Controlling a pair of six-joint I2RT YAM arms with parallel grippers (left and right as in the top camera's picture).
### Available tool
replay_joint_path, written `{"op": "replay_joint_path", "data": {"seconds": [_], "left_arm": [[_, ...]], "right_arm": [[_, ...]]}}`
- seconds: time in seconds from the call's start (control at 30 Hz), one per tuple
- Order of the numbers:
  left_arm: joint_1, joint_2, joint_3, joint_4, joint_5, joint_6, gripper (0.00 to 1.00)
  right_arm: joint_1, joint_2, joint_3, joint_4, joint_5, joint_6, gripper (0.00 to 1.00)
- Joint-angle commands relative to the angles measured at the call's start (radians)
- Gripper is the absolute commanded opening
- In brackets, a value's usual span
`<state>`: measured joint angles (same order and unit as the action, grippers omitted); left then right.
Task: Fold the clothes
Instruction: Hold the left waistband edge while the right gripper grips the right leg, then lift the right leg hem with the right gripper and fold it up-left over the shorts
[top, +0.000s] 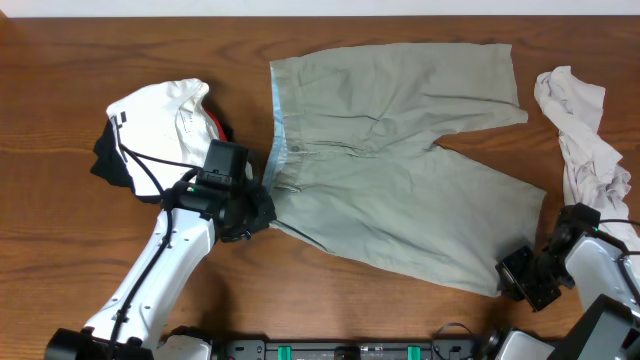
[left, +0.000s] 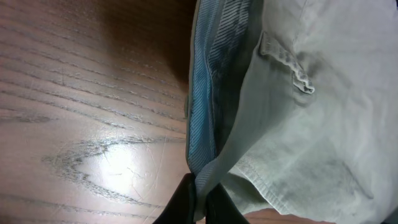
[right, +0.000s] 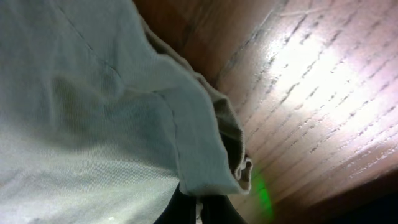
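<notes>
Two low arms (top: 165, 265) (top: 590, 262) (fingers (left: 180, 202) on trousers (top: 400, 170))

No legible text, brand, number or sign in any view. Small dark marks on white bundle (top: 165, 115), left of trousers (top: 400, 170): too small to read. Left wrist close-up of trousers' waistband lining (left: 202, 93): blue stripes only, nothing readable.
</notes>
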<state>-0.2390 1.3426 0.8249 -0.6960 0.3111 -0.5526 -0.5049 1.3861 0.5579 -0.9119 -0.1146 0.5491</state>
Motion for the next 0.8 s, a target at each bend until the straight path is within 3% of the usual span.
{"op": "replay_joint_path", "data": {"seconds": [0.0,0.33,0.77], "left_arm": [[0.005,-0.004,-0.008,0.001,-0.008,0.026,0.06],[0.005,-0.123,0.053,-0.098,0.036,0.087,0.06],[0.005,-0.52,0.109,-0.338,0.039,0.077,0.06]], "right_arm": [[-0.001,0.015,0.025,0.008,0.0,-0.051,0.01],[-0.001,-0.151,0.265,-0.235,-0.021,-0.18,0.01],[-0.001,-0.352,0.561,-0.52,-0.054,-0.185,0.01]]}}
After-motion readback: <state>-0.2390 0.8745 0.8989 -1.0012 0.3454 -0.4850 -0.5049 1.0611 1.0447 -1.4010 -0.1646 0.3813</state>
